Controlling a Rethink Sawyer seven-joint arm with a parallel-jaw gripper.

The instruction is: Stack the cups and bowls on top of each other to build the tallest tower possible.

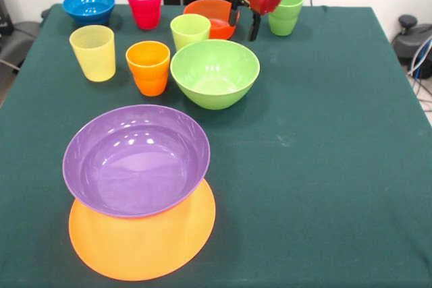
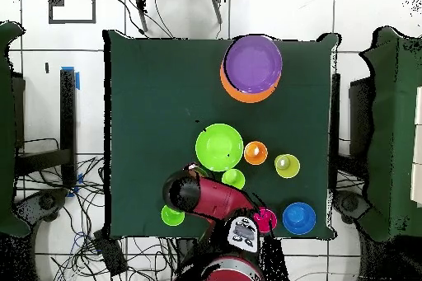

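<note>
From the front, the gripper (image 1: pixel 244 23) hangs with fingers spread, empty, beside the small orange-red bowl (image 1: pixel 214 13); overhead the arm (image 2: pixel 213 197) hides that bowl. The purple bowl (image 1: pixel 135 160) sits on the large orange plate (image 1: pixel 145 241).

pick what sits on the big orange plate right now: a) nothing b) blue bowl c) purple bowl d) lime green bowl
c: the purple bowl rests on the orange plate, while the lime green bowl and blue bowl stand apart on the table.
</note>
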